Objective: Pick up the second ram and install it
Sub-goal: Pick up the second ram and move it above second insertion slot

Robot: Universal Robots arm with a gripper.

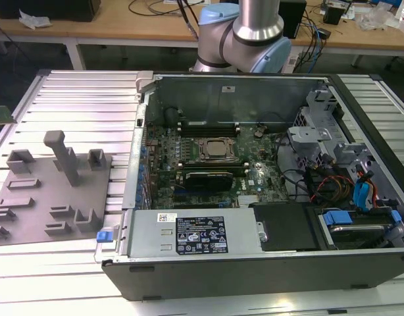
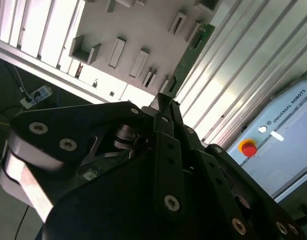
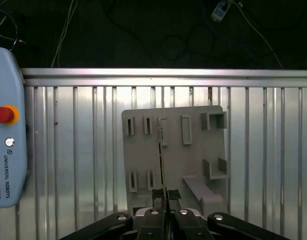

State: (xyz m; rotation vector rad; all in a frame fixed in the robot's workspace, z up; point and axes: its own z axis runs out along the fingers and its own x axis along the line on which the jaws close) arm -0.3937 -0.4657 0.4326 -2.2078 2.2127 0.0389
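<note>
In both wrist views my gripper (image 2: 166,97) (image 3: 166,192) is shut on the second ram (image 2: 191,52), a thin green board that sticks out past the fingertips. In the first wrist view the ram (image 3: 161,150) shows edge-on as a thin line. It hangs in the air above the grey holder plate (image 3: 193,150) (image 2: 143,25), apart from it. In the exterior view the same plate (image 1: 50,197) lies on the ribbed table at the exterior view's left, beside the open computer case (image 1: 254,263). The case's motherboard has long memory slots (image 1: 208,125) on either side of the processor socket (image 1: 214,149).
A grey teach pendant (image 3: 8,140) (image 2: 288,135) with a red button lies on the ribbed table beside the holder plate. The arm's base (image 1: 245,33) stands behind the case. Drive bays and cables (image 1: 347,184) crowd the case's right side. A tall grey post (image 1: 64,158) rises from the plate.
</note>
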